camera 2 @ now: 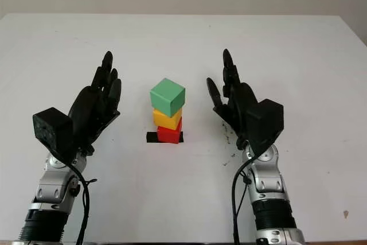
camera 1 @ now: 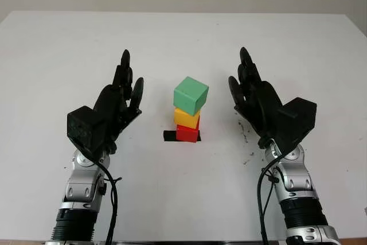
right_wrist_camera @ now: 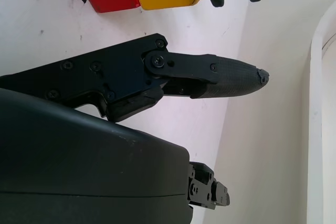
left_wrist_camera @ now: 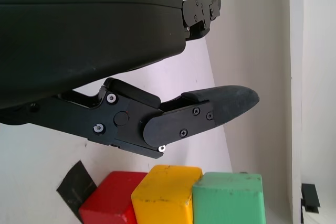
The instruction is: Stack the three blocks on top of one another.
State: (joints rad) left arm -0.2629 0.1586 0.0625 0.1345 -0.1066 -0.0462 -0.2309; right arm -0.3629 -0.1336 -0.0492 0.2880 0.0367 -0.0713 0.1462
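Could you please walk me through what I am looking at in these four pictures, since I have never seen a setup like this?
This is a humanoid robot with two arms, each ending in a black three-finger robot hand. Two pictures come from a stereo camera on its head, looking down at a white table. The other two come from cameras at the wrists, very close to each hand, so they look turned.

On the table stands a tower of three blocks: a red block at the bottom on a patch of black tape, a yellow block on it, and a green block on top, turned a little askew.

The left robot hand and right robot hand are on either side of the tower, both open, holding nothing.
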